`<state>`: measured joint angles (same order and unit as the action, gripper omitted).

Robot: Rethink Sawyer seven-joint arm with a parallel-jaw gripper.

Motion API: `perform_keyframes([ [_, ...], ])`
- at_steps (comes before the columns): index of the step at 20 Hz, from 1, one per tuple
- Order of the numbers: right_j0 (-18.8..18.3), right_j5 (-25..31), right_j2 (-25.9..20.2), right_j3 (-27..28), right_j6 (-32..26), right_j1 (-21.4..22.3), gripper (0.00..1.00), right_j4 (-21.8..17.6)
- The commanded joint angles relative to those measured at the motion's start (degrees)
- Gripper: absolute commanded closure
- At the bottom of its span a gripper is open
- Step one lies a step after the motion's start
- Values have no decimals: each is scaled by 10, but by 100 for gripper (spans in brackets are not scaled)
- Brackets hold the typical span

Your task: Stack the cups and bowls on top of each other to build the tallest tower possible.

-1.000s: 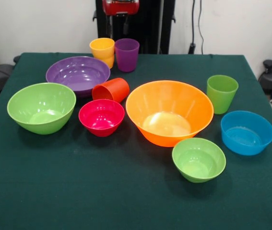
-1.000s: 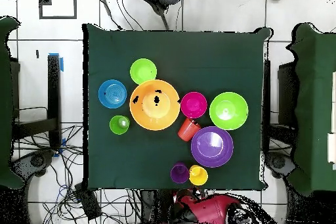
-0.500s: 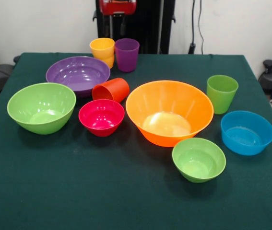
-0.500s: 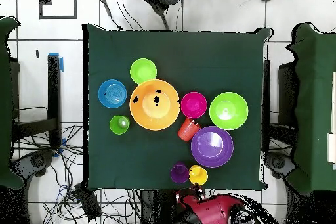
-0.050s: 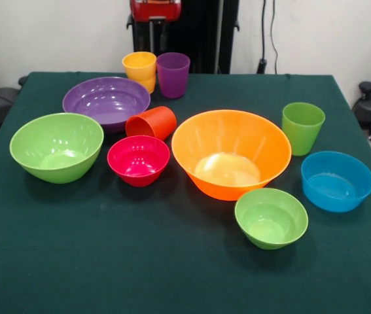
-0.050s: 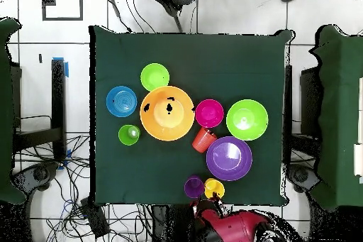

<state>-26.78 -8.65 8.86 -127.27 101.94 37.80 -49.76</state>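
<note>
No tower is in view; every cup and bowl rests singly on the green cloth. The orange bowl (image 5: pixel 231 152) (image 6: pixel 167 113) sits mid-table, between the pink-red bowl (image 5: pixel 138 159) and the blue bowl (image 5: pixel 337 180). The small green bowl (image 5: pixel 271 216) is nearest the camera. At the left are the large green bowl (image 5: pixel 56 146) and the purple bowl (image 5: pixel 106 101). The orange-red cup (image 5: pixel 151 122) lies on its side. The green cup (image 5: pixel 302 126) stands upright at the right. The yellow cup (image 5: pixel 139 69) and purple cup (image 5: pixel 173 73) stand at the far edge, under the arm's red end (image 5: pixel 155 9) (image 6: pixel 227 225).
The table (image 5: pixel 172 275) drops off on all sides. Chairs and cables (image 6: pixel 78 211) lie on the floor around it. The black pedestal (image 5: pixel 198 33) rises behind the far edge.
The arm's red end has shifted slightly to the left in the front view. The cups and bowls have not moved.
</note>
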Motion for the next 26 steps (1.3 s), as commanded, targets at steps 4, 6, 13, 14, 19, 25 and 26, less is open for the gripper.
perform_keyframes([
  [4, -11, -46, -90, 44, 51, -10, 0, -21],
  [6, -15, -50, -95, 42, 52, -10, 0, -21],
  [13, -43, -45, -113, 41, 50, -13, 0, -33],
  [14, -46, -42, -115, 41, 48, -13, 0, -34],
  [19, -62, -8, -133, 42, 38, -21, 0, -35],
  [25, -62, 35, -126, 53, 15, -27, 0, -38],
  [26, -64, 40, -127, 53, 13, -28, 0, -38],
])
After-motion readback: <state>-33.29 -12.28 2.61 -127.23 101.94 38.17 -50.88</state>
